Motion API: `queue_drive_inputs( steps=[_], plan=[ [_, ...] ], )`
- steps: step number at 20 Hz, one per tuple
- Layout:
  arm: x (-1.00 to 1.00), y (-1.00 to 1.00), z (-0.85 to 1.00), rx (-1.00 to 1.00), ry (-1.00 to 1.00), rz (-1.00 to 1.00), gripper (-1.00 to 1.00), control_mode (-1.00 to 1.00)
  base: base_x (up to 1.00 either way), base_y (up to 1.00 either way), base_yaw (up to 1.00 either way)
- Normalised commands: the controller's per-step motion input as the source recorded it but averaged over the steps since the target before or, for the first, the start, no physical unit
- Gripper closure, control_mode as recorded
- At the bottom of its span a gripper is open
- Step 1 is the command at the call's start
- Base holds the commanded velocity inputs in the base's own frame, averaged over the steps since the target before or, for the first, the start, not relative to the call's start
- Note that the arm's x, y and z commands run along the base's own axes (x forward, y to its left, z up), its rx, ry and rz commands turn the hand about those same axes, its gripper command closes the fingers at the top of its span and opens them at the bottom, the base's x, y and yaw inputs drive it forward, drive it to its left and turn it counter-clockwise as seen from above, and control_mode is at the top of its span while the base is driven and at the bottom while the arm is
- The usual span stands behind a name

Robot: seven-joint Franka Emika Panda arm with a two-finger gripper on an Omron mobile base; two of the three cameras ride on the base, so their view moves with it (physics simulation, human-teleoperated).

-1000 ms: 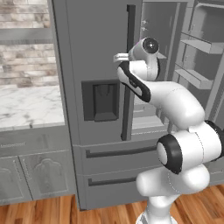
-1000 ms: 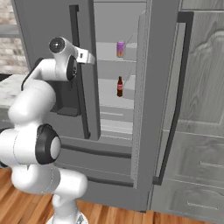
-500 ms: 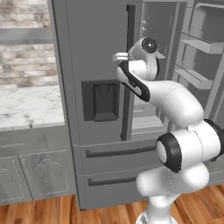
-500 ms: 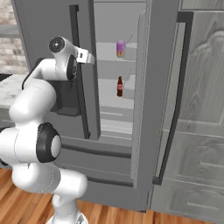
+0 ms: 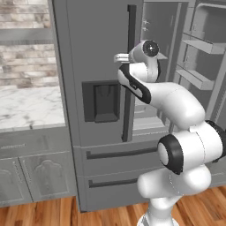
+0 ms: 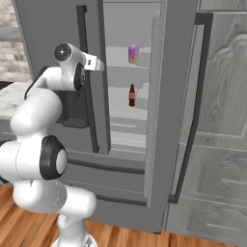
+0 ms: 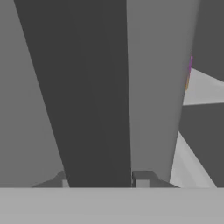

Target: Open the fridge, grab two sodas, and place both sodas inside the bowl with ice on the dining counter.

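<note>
Kitchen: brick wall and marble worktop (image 5: 31, 108) left of grey fridge (image 5: 95, 66); wood floor below. Right fridge door swung open, left door with dispenser recess (image 5: 101, 101) closed or nearly so. Gripper (image 7: 99, 177) clenched on left door's dark vertical handle (image 7: 83, 87), one fingertip (image 7: 142, 178) each side of bar. Purple-orange soda (image 6: 133, 53) stands on upper shelf; reddish soda (image 6: 131, 95), looks bottle-shaped at this distance, on shelf below. Both well apart from gripper.

White glossy arm (image 5: 176, 101), rounded segs, dark joint rings, small dark fingertips (image 7: 142, 178).
</note>
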Motion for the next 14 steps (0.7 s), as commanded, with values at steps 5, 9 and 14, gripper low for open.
queue_drive_inputs(
  steps=[5,9,14],
  plan=[
    [-0.10,0.33,-0.02,0.00,0.00,0.03,1.00,-1.00,0.00,0.00,0.00],
    [-0.58,0.52,-0.12,0.00,0.00,0.08,1.00,-1.00,0.00,0.00,0.00],
    [-0.72,0.69,-0.18,0.00,0.00,0.10,1.00,-1.00,0.00,0.00,0.00]
  ],
)
